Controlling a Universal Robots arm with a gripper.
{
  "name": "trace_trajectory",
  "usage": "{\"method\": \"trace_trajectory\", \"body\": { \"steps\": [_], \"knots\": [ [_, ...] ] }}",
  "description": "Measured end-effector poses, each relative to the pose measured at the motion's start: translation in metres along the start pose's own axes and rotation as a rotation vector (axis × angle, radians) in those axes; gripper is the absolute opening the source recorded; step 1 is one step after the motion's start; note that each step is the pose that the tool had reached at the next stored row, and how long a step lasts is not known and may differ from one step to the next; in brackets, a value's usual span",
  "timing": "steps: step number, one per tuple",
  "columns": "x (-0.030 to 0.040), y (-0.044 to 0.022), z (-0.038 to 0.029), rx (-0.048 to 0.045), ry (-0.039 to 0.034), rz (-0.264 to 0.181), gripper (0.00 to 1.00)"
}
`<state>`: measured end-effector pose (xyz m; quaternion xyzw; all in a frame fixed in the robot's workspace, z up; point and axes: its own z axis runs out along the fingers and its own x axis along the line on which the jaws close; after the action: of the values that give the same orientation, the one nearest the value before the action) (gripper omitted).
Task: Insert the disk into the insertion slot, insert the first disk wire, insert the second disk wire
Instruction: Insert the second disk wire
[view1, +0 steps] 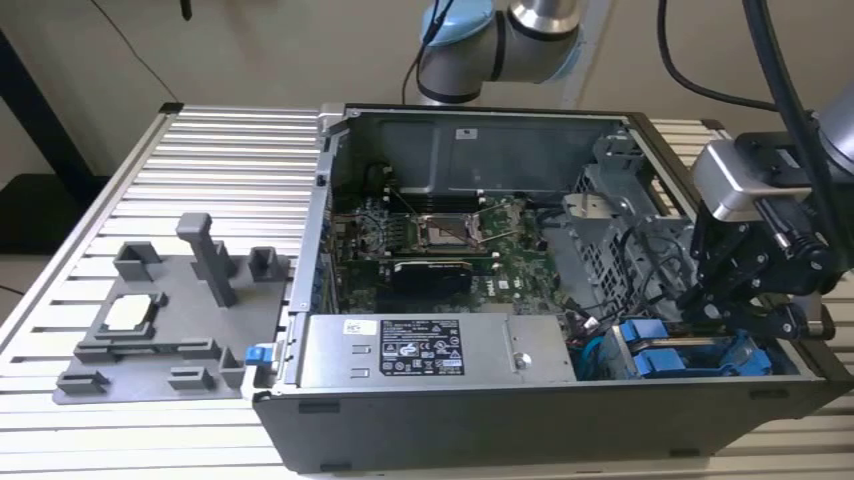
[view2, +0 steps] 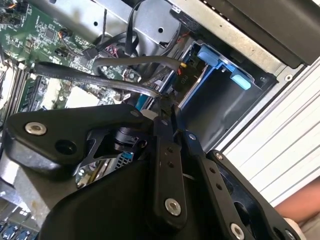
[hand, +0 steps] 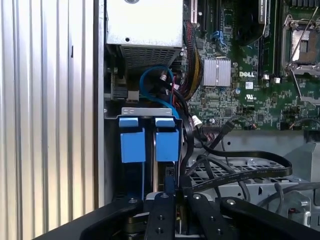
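Gripper: your gripper (view1: 714, 315) hangs low over the near corner of the open case, right above the drive cage; it is nearly closed, most likely holding something.
Power-supply box (view1: 434, 350): well to the side of the gripper, on the exterior view's left; not part of your job.
Insertion slot (hand: 148, 112): directly below and just ahead of the gripper in the first wrist view, with two blue carrier ends standing in it side by side.
Disk (hand: 167, 145): judged to be the carrier end nearest the gripper, already down in the slot; the drive body itself is hidden.
Disk handling: expect it to be stiff, fairly heavy and shock-sensitive; take it by the blue frame edges, not the label face.
Black flat cable (hand: 240, 172): looping just beside the gripper; limp and springy, so take it by the rigid plug, not by the ribbon.
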<state>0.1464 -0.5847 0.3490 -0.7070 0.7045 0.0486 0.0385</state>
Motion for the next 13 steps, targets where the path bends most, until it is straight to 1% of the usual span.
{"method": "trace_trajectory", "body": {
  "steps": [6,13],
  "knots": [
    [0.0008,-0.0001,0.0063,0.0003,0.0001,0.002,0.16],
    [0.0014,-0.0016,0.0110,0.0003,-0.0002,0.002,0.16]
  ]
}}
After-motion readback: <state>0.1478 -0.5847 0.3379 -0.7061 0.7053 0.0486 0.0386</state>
